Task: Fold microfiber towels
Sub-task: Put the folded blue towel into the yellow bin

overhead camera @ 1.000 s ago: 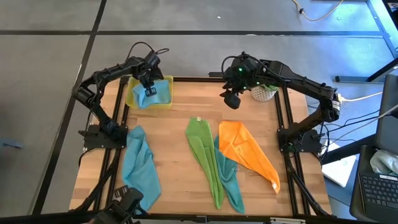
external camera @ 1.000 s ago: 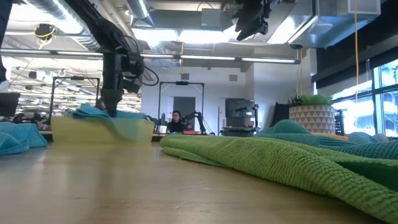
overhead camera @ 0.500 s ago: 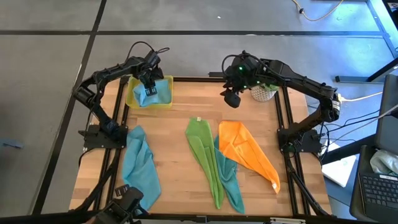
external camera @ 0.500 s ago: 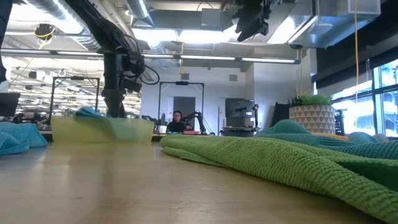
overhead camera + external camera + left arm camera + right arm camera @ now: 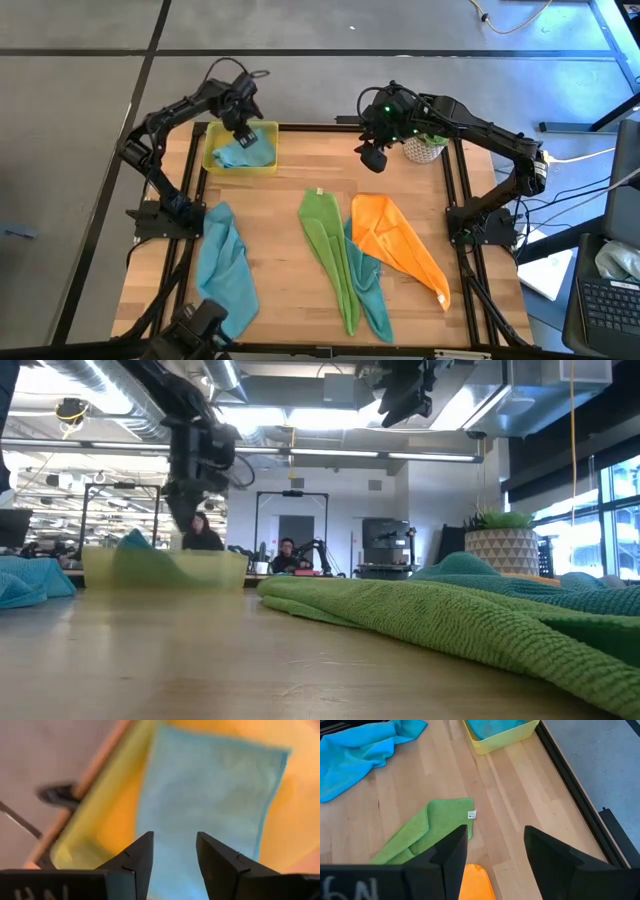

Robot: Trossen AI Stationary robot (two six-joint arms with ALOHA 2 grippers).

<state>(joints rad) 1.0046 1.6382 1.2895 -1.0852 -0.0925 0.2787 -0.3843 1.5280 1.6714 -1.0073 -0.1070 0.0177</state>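
A folded light blue towel (image 5: pixel 248 153) lies flat in the yellow-green tray (image 5: pixel 212 160) at the table's far left. My left gripper (image 5: pixel 244 130) hangs open above it, touching nothing; its wrist view looks down on the towel (image 5: pixel 210 790) between the parted fingers. A second light blue towel (image 5: pixel 225 268) lies crumpled at the near left. A lime green towel (image 5: pixel 330 250), an orange one (image 5: pixel 395 240) and a teal one (image 5: pixel 372 292) lie overlapping in the middle. My right gripper (image 5: pixel 372 157) hovers open high above the far middle.
A white potted plant (image 5: pixel 425 148) stands at the far right corner. Bare wood (image 5: pixel 300 160) lies between the tray and the green towel. People and other equipment show in the room beyond the table in the low view.
My left gripper has opened and let go of the folded light blue towel, then risen out of the tray and drawn a little toward the far edge. The towel stays lying in the tray.
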